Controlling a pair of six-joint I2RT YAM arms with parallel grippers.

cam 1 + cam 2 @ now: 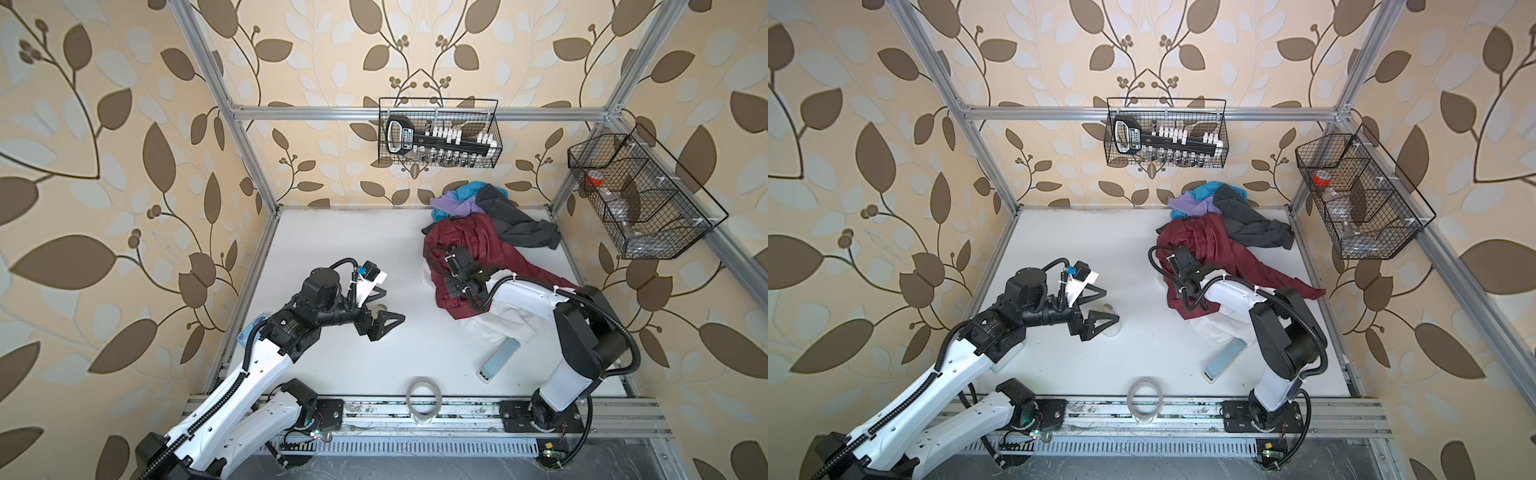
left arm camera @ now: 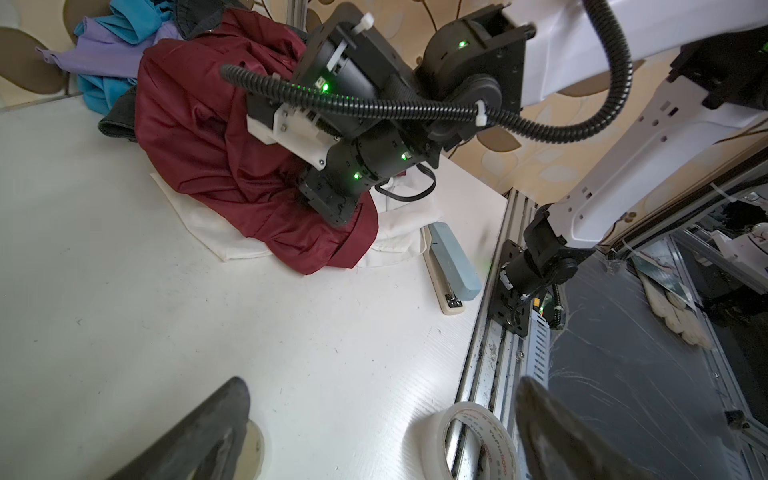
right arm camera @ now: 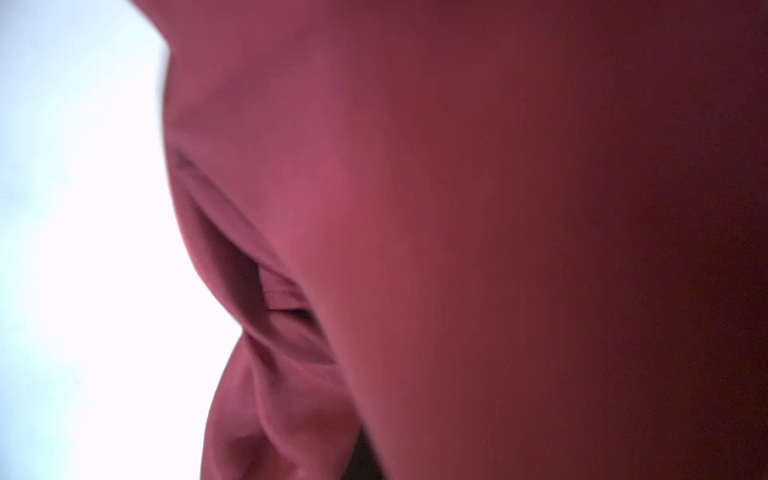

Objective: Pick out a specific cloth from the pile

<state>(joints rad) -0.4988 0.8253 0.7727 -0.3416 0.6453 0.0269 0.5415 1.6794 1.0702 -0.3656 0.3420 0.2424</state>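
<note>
Maroon cloth [image 3: 457, 208] against right wrist lens, long axis running out from pile [image 1: 478, 203]. Right gripper [image 2: 332, 212] clamped in its folds; left gripper [image 1: 384, 307] spread, far from pile.

cloth [image 1: 478, 239] maroon | pile [image 1: 457, 205] turquoise, lavender, grey | wall [image 1: 124, 166] beige, brown leaves

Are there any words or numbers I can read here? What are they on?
Label on the black tool holder in the wire basket: white letters, too small to read.
Red print inside the tape roll: too blurred to read.
No other writing shows.
</note>
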